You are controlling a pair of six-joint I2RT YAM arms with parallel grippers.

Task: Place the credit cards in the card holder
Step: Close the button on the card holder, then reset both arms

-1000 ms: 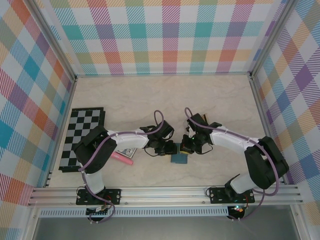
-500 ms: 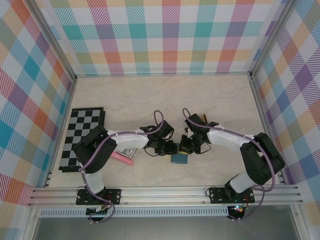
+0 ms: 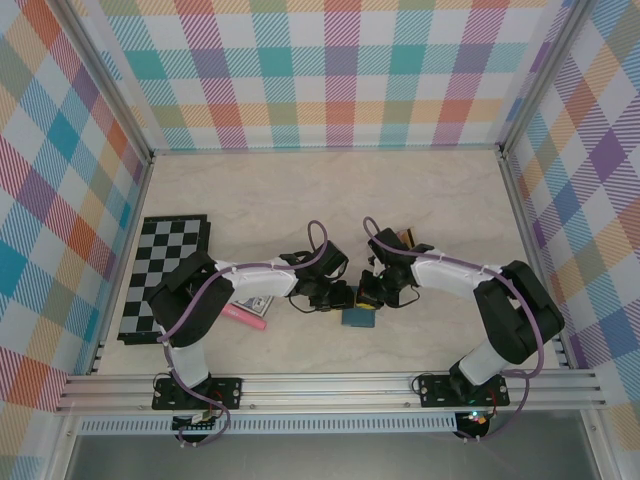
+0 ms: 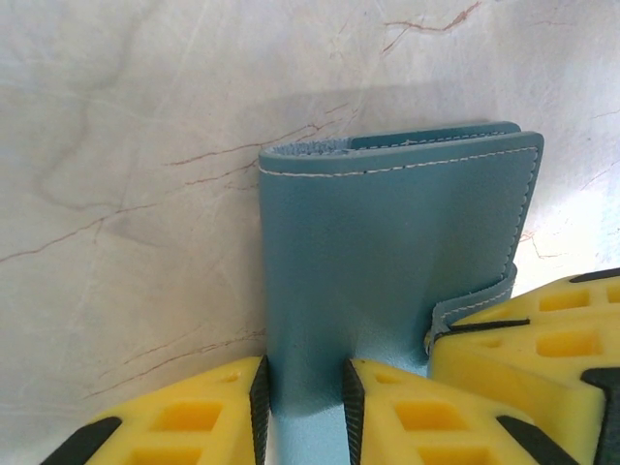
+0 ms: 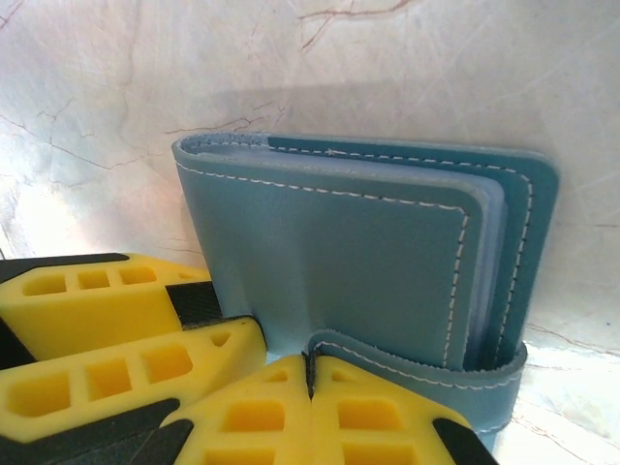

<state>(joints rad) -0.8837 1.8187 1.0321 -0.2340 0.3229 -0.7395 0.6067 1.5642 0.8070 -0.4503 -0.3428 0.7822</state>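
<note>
The wallet [image 3: 358, 318] lies folded shut on the pale marbled table [image 3: 300, 190], at about 5 o'clock from the table's middle and between the two arms' tips. It is teal with white stitching. In the right wrist view [image 5: 329, 242] paler blue inner leaves show at its 3 o'clock edge, and a narrow strap [image 5: 426, 373] wraps round its lower corner.

The left gripper [image 3: 338, 297] sits just at 10 o'clock of the wallet. In its own camera, the left gripper [image 4: 305, 395] has its jaws only a little apart, and the wallet's [image 4: 387, 252] left edge is pinched between the black pads. At 4 o'clock in that view, yellow fingers [image 4: 542, 339] of the other arm press at the strap [image 4: 475, 295].

The right gripper [image 3: 376, 294] sits at 1 o'clock of the wallet. In its own camera, the right gripper [image 5: 310, 376] has its jaws fully together, and the end of the strap runs into the seam between them. The other arm's yellow fingers [image 5: 97, 300] lie at 8 o'clock there, touching the wallet's edge.

Further out at 9 o'clock, a small patterned box [image 3: 254, 302] and a pink stick [image 3: 243, 314] lie just beside each other under the left arm. Beyond them, a black-and-white chessboard [image 3: 165, 275] lies near the table's edge. Plaid walls [image 3: 330, 70] close in three sides.
</note>
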